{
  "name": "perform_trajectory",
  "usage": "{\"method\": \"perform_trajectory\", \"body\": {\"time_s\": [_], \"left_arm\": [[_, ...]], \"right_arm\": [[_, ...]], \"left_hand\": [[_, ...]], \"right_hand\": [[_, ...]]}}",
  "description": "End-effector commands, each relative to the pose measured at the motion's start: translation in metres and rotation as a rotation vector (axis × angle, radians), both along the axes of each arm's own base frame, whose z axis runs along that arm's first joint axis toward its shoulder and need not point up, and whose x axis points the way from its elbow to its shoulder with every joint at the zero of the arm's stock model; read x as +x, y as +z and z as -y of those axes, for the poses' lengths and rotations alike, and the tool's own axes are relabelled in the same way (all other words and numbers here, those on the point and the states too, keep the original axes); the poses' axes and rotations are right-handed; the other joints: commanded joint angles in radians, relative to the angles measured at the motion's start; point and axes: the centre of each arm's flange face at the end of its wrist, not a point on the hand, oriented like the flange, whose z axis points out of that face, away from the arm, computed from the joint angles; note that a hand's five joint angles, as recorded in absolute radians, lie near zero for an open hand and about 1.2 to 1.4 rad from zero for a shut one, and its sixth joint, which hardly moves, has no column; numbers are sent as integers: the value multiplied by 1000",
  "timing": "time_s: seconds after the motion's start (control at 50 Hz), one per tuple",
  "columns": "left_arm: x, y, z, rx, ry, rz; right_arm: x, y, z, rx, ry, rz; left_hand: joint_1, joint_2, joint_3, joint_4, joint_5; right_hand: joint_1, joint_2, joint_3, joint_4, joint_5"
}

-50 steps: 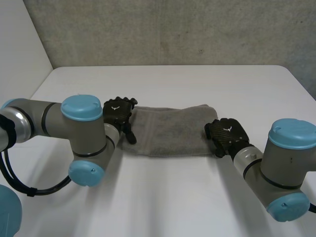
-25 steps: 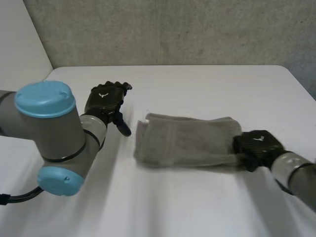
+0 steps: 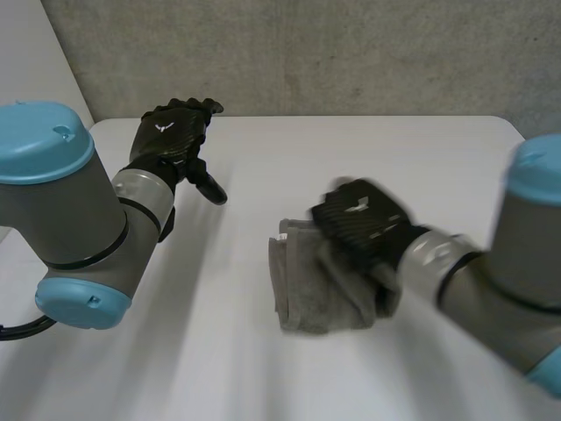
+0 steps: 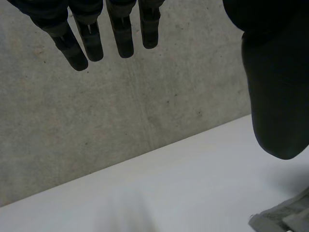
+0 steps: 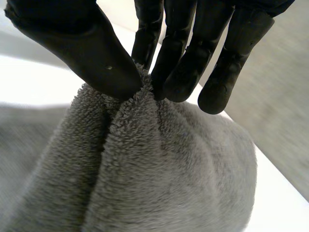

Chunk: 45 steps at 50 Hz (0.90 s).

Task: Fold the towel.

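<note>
A grey towel [image 3: 311, 285] lies folded over in the middle of the white table [image 3: 421, 158]. My right hand [image 3: 355, 219] is above its right part and pinches the towel [image 5: 145, 159] between thumb and fingers [image 5: 181, 58], with the cloth bunched and hanging from that grip. My left hand [image 3: 171, 136] is raised at the table's back left, well away from the towel, fingers [image 4: 87, 34] straight and spread, holding nothing. A corner of the towel [image 4: 285, 220] lies below its thumb.
A grey concrete wall [image 3: 351, 53] runs behind the table's far edge. My left arm [image 3: 61, 210] stands over the table's left side and my right arm [image 3: 500, 289] reaches in from the front right.
My right hand closed on the towel's right end, lifted it and carried it leftward over the rest, folding the long strip shorter. My left hand stayed open and moved up.
</note>
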Motion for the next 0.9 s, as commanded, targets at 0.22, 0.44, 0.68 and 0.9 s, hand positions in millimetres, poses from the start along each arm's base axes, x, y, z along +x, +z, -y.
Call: {"method": "perform_trajectory", "body": {"time_s": [0.22,0.44,0.68,0.9], "left_arm": [[-15,-15,-18,68,-56,-42],[-46,-67,-42,173,-152,35],[-54,-116,-56,272,-177,119],[-41,-15,-56,182,-157,31]], "right_arm": [[6,9,-1,64,-139,144],[-26,-3,24,244,-251,270],[-21,-84,42,392,-296,121],[-28,31,50,118,-298,309]], "left_hand": [[-44,-43,-46,-31,-206],[-44,-43,-46,-31,-206],[-47,-46,-49,-34,-209],[-97,-96,-99,-84,-259]], "right_hand": [[-1075,-1095,-1115,-1120,-1118],[-1078,-1098,-1118,-1123,-1121],[-1114,-1135,-1154,-1159,-1158],[-1114,-1135,-1154,-1159,-1158]]}}
